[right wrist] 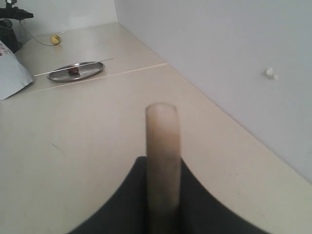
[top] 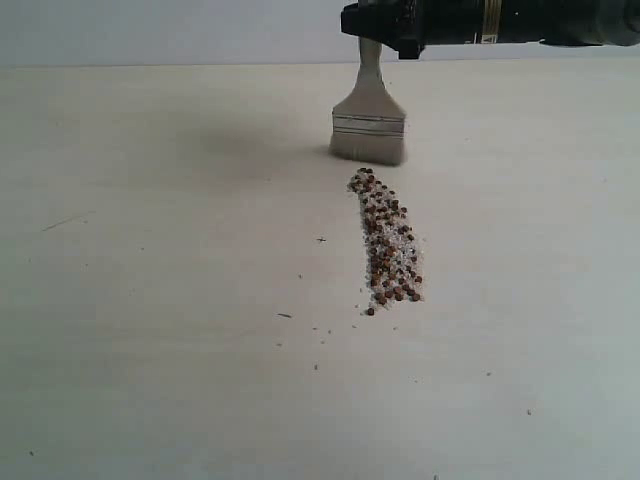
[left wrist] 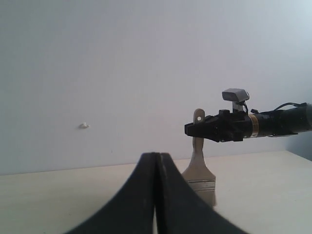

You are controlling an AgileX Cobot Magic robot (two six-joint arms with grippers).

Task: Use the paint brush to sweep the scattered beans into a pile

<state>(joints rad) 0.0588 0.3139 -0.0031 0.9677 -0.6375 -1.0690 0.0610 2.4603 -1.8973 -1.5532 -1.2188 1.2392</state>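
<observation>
Surface of the table (top: 150,350): pale, smooth, matt, with a faint sheen. On the paint brush (top: 369,125), the ribbed silver metal band has a dull shine. Its cream handle is smooth and matt, its bristles pale and fibrous. The beans (top: 388,245) look hard, dark reddish-brown, lying in coarse whitish grit. The left gripper (left wrist: 156,158) is black, smooth and matt. The plate (right wrist: 92,68) is polished, reflective metal. The wall (left wrist: 122,73) is flat matt white.

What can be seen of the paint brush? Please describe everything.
The paint brush is wide and flat: pale bristles, a silver metal band, a cream handle with a hole near its end. It stands upright; the right gripper is shut on the handle. Its bristle tips seem to rest on the table, just beyond the line of beans.
</observation>
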